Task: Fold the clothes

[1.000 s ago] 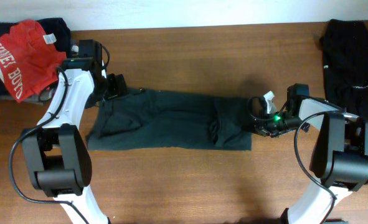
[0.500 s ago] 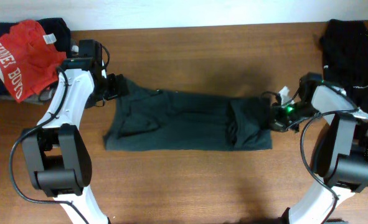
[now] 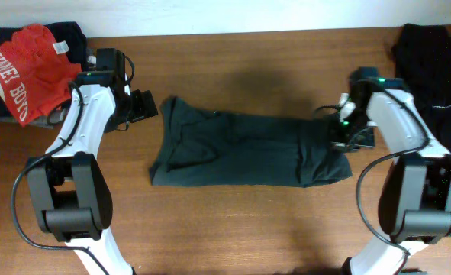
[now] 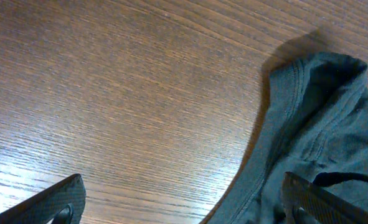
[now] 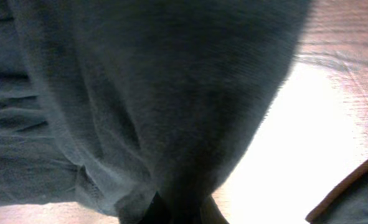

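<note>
Looking left, I see a red shirt (image 3: pixel 27 69) heaped at the far corner of the counter (image 3: pixel 233 229). My left jaws stand wide and empty, just beside the green shirt (image 3: pixel 240 149), which lies stretched across mid-counter. My right jaws are clamped on its right end. A black garment (image 3: pixel 431 69) lies far right.

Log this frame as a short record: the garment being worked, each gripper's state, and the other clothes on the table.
worked garment: grey-green shirt, lying as a long strip across the middle of the table
right gripper: shut on the shirt's right end
left gripper: open, beside the shirt's left end, not touching it
other clothes: red shirt at the far-left corner; black garment at the far-right corner
</note>
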Motion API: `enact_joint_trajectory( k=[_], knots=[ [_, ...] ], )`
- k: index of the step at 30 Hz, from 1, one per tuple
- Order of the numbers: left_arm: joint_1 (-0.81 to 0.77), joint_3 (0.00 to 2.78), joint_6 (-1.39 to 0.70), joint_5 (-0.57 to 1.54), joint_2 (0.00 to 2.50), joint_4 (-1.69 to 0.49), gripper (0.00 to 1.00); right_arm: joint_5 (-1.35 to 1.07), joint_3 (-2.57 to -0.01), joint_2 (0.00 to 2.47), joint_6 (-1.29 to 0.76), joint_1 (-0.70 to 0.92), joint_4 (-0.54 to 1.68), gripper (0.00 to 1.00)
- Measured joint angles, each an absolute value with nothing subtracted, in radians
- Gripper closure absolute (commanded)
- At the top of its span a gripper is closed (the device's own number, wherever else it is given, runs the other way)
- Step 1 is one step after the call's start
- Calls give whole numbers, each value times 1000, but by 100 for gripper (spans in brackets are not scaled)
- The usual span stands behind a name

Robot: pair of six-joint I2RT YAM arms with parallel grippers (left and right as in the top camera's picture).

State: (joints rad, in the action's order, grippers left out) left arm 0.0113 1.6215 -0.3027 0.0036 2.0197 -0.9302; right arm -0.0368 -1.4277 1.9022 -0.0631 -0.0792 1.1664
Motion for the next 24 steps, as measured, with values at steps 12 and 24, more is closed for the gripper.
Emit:
enact_joint_trajectory(
  k=[12,24],
  knots=[
    [11,1621,-302,4,2020,-930,1,66,-1428,1902,-154,173,1150,96],
    [11,1621,-302,4,2020,-930,1,59,-1428,1902,-210,255,1113,92]
  ],
)
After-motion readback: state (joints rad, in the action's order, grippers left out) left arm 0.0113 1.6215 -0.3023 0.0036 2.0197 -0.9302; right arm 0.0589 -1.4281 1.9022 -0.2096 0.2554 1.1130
